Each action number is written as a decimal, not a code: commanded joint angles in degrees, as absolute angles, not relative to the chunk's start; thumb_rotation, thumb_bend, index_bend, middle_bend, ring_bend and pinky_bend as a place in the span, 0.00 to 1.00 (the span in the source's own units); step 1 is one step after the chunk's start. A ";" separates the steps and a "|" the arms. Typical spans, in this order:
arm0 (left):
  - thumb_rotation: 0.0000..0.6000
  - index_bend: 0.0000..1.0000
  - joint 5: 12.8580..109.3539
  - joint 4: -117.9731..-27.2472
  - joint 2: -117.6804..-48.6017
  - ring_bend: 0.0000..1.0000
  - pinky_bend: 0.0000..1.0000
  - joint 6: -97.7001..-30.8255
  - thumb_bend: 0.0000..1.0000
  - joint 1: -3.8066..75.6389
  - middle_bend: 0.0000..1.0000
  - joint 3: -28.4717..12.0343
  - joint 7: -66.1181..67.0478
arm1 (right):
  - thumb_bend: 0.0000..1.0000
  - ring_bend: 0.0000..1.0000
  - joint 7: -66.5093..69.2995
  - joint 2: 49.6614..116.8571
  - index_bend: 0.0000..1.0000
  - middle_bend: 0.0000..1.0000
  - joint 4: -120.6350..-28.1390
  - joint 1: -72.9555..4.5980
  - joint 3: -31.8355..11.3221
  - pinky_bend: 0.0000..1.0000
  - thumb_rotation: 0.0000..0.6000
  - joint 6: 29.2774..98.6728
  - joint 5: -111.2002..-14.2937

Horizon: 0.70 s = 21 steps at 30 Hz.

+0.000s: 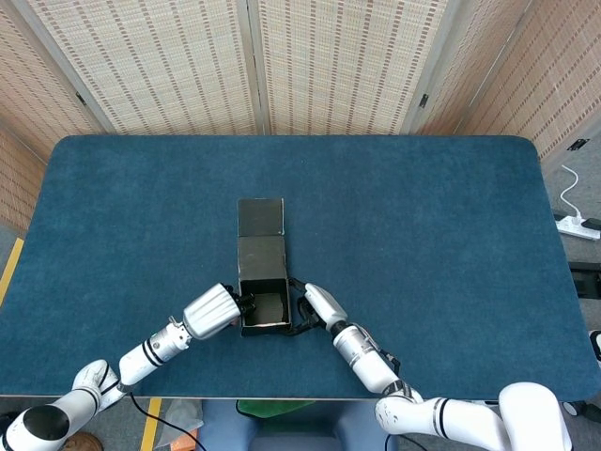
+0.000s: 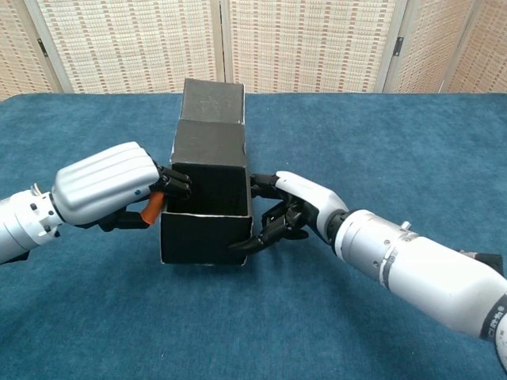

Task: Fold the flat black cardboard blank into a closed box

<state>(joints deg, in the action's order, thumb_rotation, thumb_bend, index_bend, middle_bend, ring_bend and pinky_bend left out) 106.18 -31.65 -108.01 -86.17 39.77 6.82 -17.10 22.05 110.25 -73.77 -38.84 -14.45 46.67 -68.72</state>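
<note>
The black cardboard box (image 1: 262, 296) (image 2: 204, 207) stands partly formed near the table's front edge, its top open and a lid flap (image 1: 260, 217) (image 2: 211, 101) reaching out behind it. My left hand (image 1: 212, 311) (image 2: 111, 184) grips the box's left wall, fingertips hooked over the rim. My right hand (image 1: 315, 304) (image 2: 297, 207) presses its dark fingers against the right wall and the front right corner. The box is held between both hands.
The blue felt table (image 1: 423, 244) stretches wide to the right and back. Wicker screens (image 1: 329, 66) stand behind it. A white power strip (image 1: 577, 225) lies on the floor past the right edge.
</note>
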 commanded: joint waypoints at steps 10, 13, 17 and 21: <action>1.00 0.18 102.75 -43.13 -102.74 0.80 0.89 -84.57 0.30 38.60 0.29 5.57 -15.33 | 0.19 0.77 20.23 109.98 0.54 0.58 -74.76 -38.47 -15.37 1.00 1.00 48.27 -67.99; 1.00 0.11 101.96 -48.37 -99.93 0.78 0.91 -83.63 0.29 38.35 0.22 5.29 -13.59 | 0.19 0.77 19.33 110.30 0.54 0.57 -74.37 -38.61 -15.82 1.00 1.00 48.56 -67.32; 1.00 0.06 101.20 -55.02 -96.07 0.75 0.91 -83.04 0.28 37.90 0.16 4.94 -11.77 | 0.19 0.77 18.37 111.34 0.54 0.54 -72.67 -39.08 -16.56 1.00 1.00 48.22 -65.82; 1.00 0.05 100.28 -60.17 -92.88 0.75 0.92 -83.88 0.28 36.90 0.15 4.24 -12.16 | 0.19 0.76 17.10 113.44 0.50 0.49 -69.04 -40.57 -17.81 1.00 1.00 46.89 -63.87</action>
